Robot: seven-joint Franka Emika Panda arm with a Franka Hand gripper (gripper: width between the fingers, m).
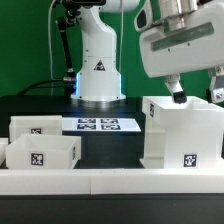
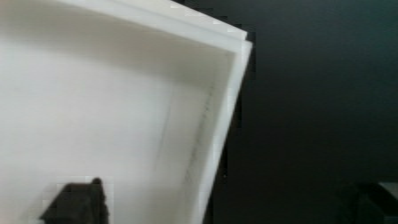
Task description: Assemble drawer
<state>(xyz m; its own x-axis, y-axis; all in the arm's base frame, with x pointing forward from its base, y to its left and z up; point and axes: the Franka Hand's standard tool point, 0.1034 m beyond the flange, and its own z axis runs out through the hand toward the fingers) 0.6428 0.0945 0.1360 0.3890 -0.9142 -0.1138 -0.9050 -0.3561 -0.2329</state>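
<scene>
On the exterior view's right, the drawer housing point(image 1: 182, 135) stands upright just behind the border rail point(image 1: 110, 182). The gripper point(image 1: 197, 96) hangs at the housing's top edge, fingers apart. On the left sit the near tray point(image 1: 42, 153) and the far tray point(image 1: 35, 125).

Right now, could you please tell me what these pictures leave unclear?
Exterior view: inside of the housing, hidden by its own walls.
Exterior view: floor of the nearer tray, behind its front wall.
Wrist view: whether the gripper touches the housing; blurred, jaws cut by the edge.
</scene>
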